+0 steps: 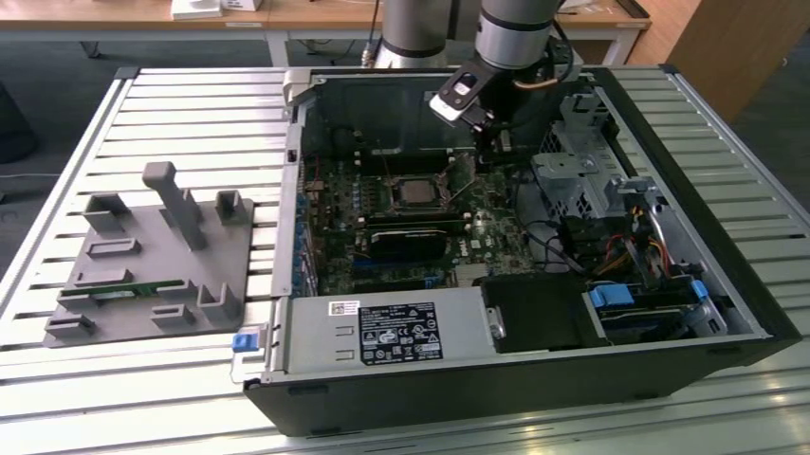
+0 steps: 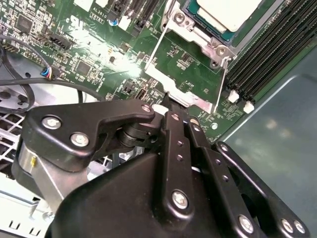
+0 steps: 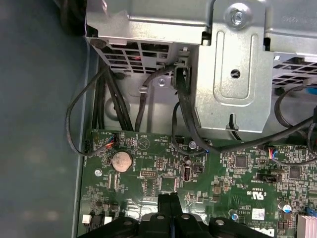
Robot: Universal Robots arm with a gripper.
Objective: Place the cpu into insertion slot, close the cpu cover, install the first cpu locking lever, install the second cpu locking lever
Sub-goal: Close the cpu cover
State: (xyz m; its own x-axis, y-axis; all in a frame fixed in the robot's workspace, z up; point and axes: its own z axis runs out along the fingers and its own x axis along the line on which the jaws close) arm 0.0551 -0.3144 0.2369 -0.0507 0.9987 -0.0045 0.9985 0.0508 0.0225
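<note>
On green board [image 2: 89, 44], pale cpu [image 2: 228, 10] — seated, cpu cover [image 2: 200, 101] seemingly raised

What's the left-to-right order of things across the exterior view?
grey plastic fixture plate with upright posts → square silver-rimmed insertion slot → silver metal drive cage

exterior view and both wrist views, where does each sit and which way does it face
exterior view: off the arm, looking down into the open computer case; arm and gripper show.
first wrist view: at the wrist, facing motherboard and drive cage past the gripper.
second wrist view: at the wrist, facing cpu and cpu cover over the gripper.
both wrist views share gripper and motherboard.
</note>
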